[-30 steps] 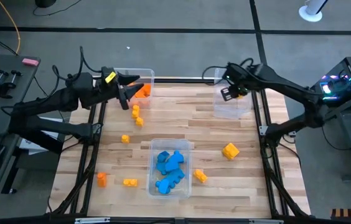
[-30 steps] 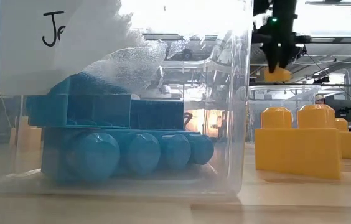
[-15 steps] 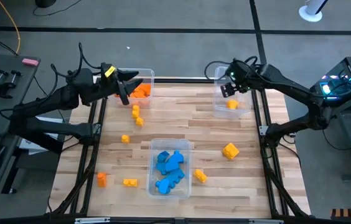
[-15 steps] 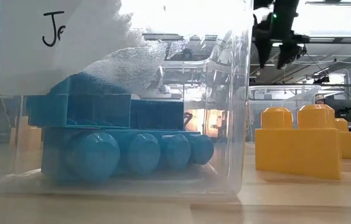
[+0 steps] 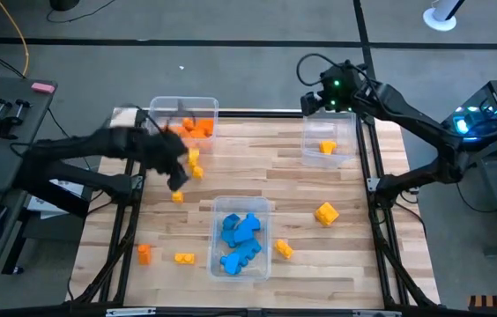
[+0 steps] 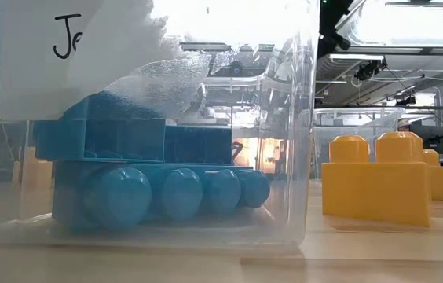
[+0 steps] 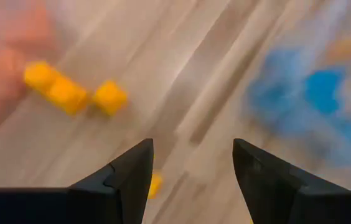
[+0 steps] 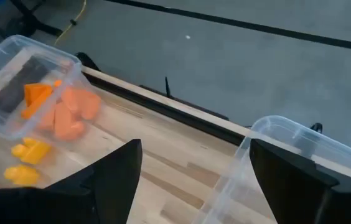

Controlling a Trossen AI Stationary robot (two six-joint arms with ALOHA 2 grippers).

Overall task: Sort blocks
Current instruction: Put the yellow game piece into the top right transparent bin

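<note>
From above, the left gripper [image 5: 176, 179] hangs by loose yellow blocks [image 5: 195, 165] near the orange-block bin [image 5: 184, 121], the right gripper [image 5: 329, 91] behind the yellow-block bin [image 5: 327, 141] — at table level blue blocks [image 6: 143, 177] fill the near bin [image 6: 306, 157]; both wrist views show fingers apart, empty.

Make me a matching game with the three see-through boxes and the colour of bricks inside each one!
Boxes:
1. bin at the far left
2. bin at the far right
3. bin in the middle near the front

Colours inside:
A. blue blocks
B. orange blocks
C. one yellow block

Pairs: 1-B, 2-C, 3-A
</note>
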